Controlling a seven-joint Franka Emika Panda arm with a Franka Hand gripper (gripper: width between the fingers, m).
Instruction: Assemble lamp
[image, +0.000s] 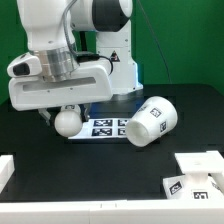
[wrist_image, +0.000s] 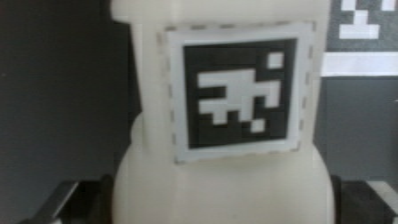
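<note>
My gripper (image: 62, 112) is shut on the white bulb (image: 66, 122) and holds it above the black table, at the exterior view's left. In the wrist view the bulb's neck (wrist_image: 217, 95) fills the picture, with a black-and-white tag on it, and the dark fingers (wrist_image: 71, 200) press it from both sides. The white cone shade (image: 150, 121) lies on its side at the middle right, tags on its wall. The low square base (image: 198, 176) sits at the front right corner.
The marker board (image: 103, 126) lies flat on the table behind the bulb, partly hidden by my arm. A white rail (image: 100, 210) runs along the front edge, and a white block (image: 4, 170) stands at the front left.
</note>
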